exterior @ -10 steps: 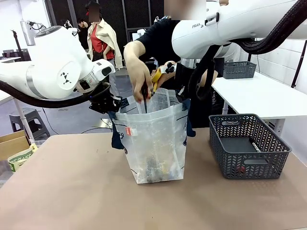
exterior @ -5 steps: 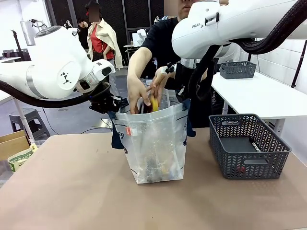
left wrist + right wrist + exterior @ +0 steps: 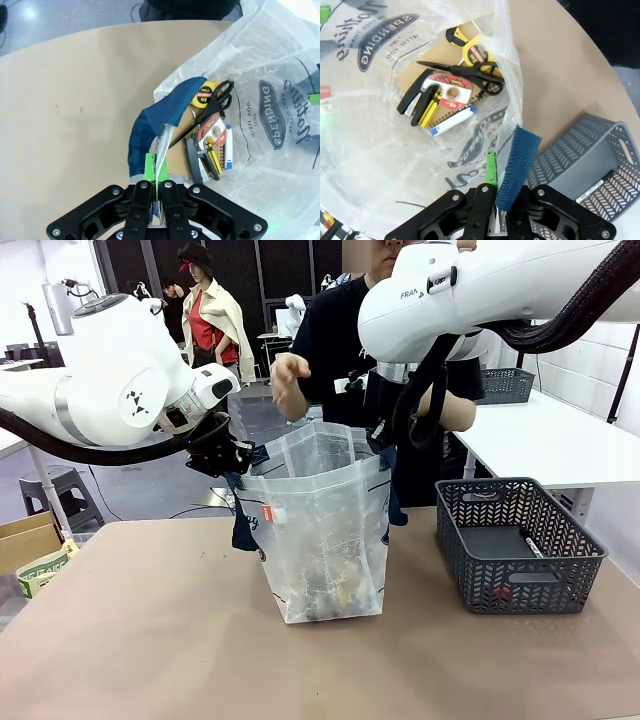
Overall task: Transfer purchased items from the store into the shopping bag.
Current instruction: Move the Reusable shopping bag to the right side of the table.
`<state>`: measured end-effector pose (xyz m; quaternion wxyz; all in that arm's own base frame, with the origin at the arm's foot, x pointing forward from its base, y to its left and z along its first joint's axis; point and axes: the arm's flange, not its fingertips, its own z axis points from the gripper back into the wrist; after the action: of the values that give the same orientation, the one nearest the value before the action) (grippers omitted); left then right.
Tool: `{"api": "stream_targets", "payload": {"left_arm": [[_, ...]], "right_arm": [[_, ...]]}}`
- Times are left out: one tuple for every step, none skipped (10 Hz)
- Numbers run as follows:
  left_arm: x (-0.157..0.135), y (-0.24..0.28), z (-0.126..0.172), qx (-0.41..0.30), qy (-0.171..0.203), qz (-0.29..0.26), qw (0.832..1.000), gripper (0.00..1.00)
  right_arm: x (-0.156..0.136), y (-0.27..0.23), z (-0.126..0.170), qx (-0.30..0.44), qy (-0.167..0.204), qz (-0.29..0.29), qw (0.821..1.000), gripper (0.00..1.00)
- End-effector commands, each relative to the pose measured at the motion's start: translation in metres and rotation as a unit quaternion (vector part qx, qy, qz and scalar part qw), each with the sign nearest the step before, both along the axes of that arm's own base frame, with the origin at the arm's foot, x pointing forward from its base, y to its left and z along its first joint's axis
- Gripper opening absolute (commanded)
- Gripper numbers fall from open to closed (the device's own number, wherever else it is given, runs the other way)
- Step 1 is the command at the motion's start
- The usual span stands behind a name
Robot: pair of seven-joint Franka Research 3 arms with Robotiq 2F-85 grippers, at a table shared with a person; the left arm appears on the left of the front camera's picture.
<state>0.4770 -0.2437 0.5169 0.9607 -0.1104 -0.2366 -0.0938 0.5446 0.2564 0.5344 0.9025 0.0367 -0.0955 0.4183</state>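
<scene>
Step in hand, by my read: you hold the mouth wide while the person loads. Left gripper [image 3: 238,455] sits at 10 o'clock of the translucent whitish plastic shopping bag with navy strap handles [image 3: 322,530], jaws pressed together on the rim film right beside the navy strap [image 3: 150,122]. Don't pull harder there; the film looks thin and could slip off the pads or tear. The bag stands upright mid-table, mouth open. On its floor lie black scissors [image 3: 206,111], a round yellow tape measure [image 3: 204,93], a red-carded tape roll [image 3: 213,131] and what looks like a black stapler [image 3: 196,162]. The person's open hand [image 3: 290,386] hovers at 12 o'clock above the mouth, empty as far as I can tell. Right gripper [image 3: 383,440] is at 2 o'clock of the bag, jaws pinching the rim with the other navy strap [image 3: 518,162] alongside. Hold both grips level and apart so the mouth doesn't sag or fold shut. No lifting; the base should rest flat. Dark grey mesh plastic basket [image 3: 518,540] is at 3 o'clock, near the bag, not touching. Small things lie inside it, too small to tell.

Surface: flat brown tabletop [image 3: 140,640], matte, bare around the bag. Room: cardboard box [image 3: 25,540] at 9 o'clock, off the table edge. White side table [image 3: 545,440] at 2 o'clock carries a second grey basket [image 3: 498,386].
</scene>
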Motion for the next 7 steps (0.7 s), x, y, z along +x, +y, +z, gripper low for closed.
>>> {"api": "stream_targets", "payload": {"left_arm": [[-0.0004,0.0001,0.0003,-0.002,0.000,0.002,1.000,0.00],[-0.0004,0.0001,0.0003,-0.002,0.000,0.002,1.000,0.00],[-0.0004,0.0001,0.0003,-0.002,0.000,0.002,1.000,0.00],[-0.0004,0.0001,0.0003,-0.002,0.000,0.002,1.000,0.00],[-0.0004,0.0001,0.0003,-0.002,0.000,0.002,1.000,0.00],[-0.0004,0.0001,0.0003,-0.002,0.000,0.002,1.000,0.00],[-0.0004,0.0001,0.0003,-0.002,0.000,0.002,1.000,0.00]], "right_arm": [[0.0000,-0.0007,0.0019,0.001,-0.003,0.000,1.000,0.00],[0.0000,-0.0007,0.0019,0.001,-0.003,0.000,1.000,0.00],[0.0000,-0.0007,0.0019,0.001,-0.003,0.000,1.000,0.00],[0.0000,-0.0007,0.0019,0.001,-0.003,0.000,1.000,0.00],[0.0000,-0.0007,0.0019,0.001,-0.003,0.000,1.000,0.00],[0.0000,-0.0007,0.0019,0.001,-0.003,0.000,1.000,0.00],[0.0000,-0.0007,0.0019,0.001,-0.003,0.000,1.000,0.00]]}}
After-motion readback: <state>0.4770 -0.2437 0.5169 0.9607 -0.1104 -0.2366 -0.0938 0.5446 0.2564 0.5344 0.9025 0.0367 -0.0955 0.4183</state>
